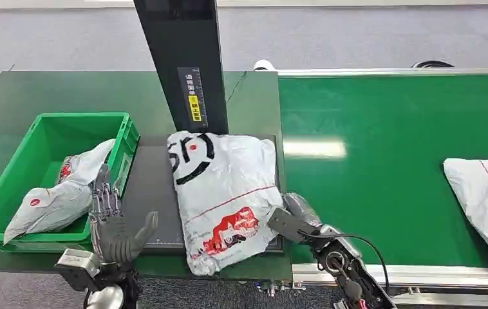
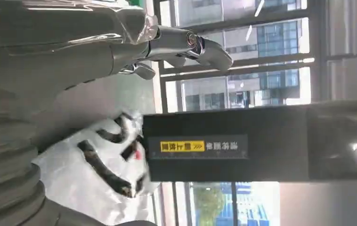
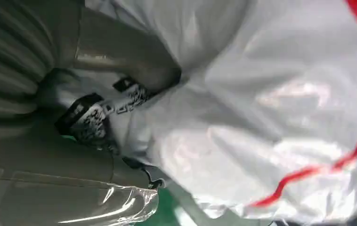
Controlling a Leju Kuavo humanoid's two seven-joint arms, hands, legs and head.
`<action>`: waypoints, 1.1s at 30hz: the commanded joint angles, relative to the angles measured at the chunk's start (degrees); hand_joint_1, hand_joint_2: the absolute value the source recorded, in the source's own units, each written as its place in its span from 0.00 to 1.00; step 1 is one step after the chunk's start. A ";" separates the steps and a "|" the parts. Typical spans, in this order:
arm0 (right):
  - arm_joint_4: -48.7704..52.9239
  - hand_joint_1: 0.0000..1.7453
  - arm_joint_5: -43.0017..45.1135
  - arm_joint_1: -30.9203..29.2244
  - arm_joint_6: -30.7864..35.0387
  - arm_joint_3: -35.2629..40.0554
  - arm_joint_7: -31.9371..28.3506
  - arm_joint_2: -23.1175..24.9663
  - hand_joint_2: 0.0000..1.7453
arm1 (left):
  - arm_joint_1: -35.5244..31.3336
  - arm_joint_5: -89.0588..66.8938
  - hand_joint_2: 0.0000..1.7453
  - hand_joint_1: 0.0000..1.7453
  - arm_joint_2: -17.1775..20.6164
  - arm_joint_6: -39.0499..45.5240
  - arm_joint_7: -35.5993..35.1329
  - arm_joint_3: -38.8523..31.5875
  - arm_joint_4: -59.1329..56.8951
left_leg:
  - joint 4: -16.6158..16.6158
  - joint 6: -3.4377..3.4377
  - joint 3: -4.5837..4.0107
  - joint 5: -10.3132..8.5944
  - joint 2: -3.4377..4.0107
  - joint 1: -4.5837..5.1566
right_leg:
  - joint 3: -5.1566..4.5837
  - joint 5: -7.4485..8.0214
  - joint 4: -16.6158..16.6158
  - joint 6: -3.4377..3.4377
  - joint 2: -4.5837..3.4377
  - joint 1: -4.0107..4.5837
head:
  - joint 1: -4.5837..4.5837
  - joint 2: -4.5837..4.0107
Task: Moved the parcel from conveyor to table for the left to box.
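Observation:
A white plastic parcel (image 1: pixel 225 193) with black and red print lies on the dark pad (image 1: pixel 151 193) of the green table, its near end overhanging the front edge. My right hand (image 1: pixel 290 219) grips the parcel's right near edge; in the right wrist view the thumb (image 3: pixel 120 52) presses into the parcel (image 3: pixel 261 103) beside a barcode label, with fingers under it. My left hand (image 1: pixel 114 225) is raised with fingers spread and holds nothing, between the crate and the pad. The left wrist view shows that hand (image 2: pixel 73 52) apart from the parcel (image 2: pixel 87 174).
A green crate (image 1: pixel 9 193) at the left holds white parcels (image 1: pixel 61 193). A black upright post (image 1: pixel 183 58) stands right behind the pad. On the green conveyor (image 1: pixel 383 161) to the right lies another white parcel (image 1: pixel 486 193) near the right edge.

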State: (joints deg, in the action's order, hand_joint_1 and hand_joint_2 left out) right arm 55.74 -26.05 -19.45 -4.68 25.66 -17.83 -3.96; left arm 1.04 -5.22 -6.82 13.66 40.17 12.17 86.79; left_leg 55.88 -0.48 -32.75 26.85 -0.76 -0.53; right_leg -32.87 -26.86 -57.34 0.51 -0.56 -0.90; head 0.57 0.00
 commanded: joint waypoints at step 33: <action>3.80 0.00 1.44 4.80 0.06 -8.26 -2.98 0.83 1.00 | -7.64 -35.24 1.00 0.00 3.94 -0.85 -15.14 15.80 -14.63 | -0.05 0.01 0.09 -0.02 -0.08 -0.02 | 0.14 -0.01 0.08 -0.04 0.18 0.04 | -0.02 0.00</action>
State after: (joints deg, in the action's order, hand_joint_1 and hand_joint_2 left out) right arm 57.92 -25.31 -16.00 -4.57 19.69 -19.60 -3.08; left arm -1.27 -28.31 -3.45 9.77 30.57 21.90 80.21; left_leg 55.88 -0.48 -32.74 26.85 -0.74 -0.54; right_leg -32.89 -26.86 -57.34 0.51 -0.57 -0.90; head 0.55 0.00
